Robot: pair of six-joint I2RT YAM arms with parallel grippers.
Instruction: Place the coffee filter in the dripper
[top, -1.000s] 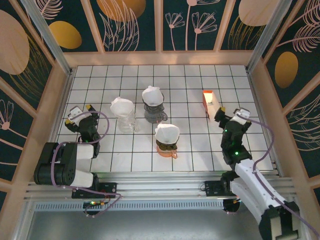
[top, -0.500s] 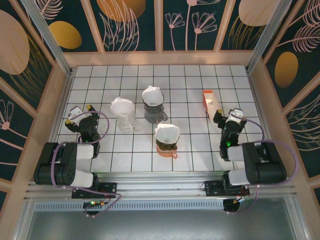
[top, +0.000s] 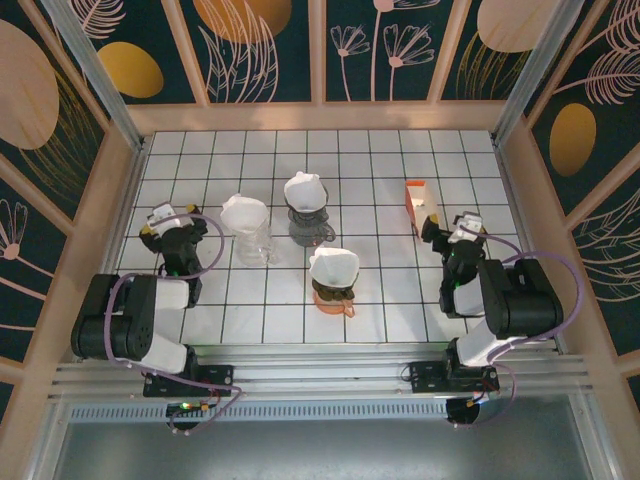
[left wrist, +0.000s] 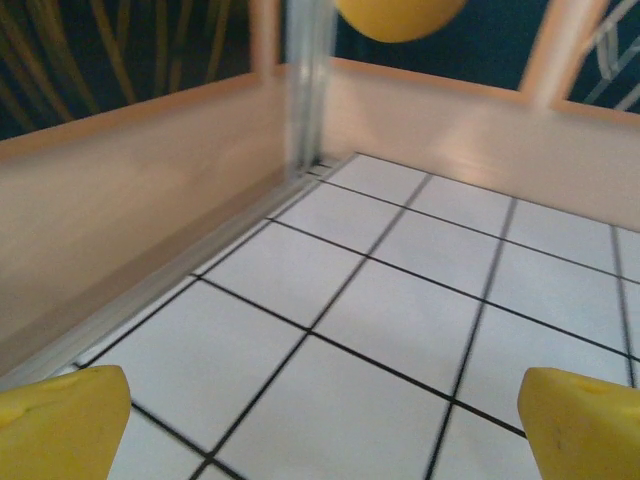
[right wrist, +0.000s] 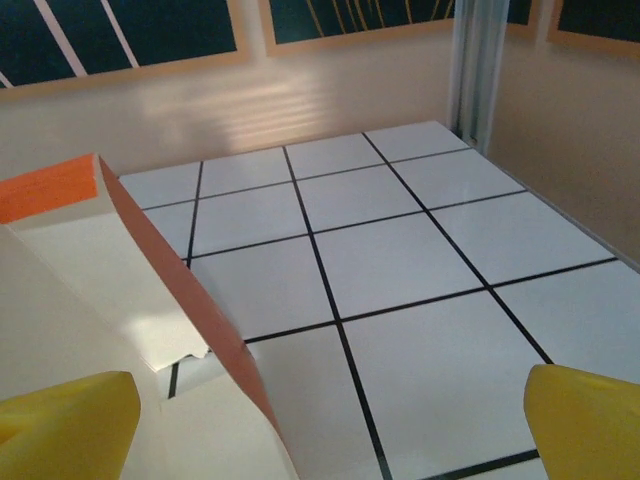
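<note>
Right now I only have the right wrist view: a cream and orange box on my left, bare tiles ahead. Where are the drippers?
Observer: Left of the box, across the middle of the table: a clear dripper, a grey dripper and an orange dripper.
Operator: Is any of them without a filter?
Observer: No, each has a white filter in it.
Operator: What is the left arm doing?
Observer: The left fingers are open and empty, left of the clear dripper.
</note>
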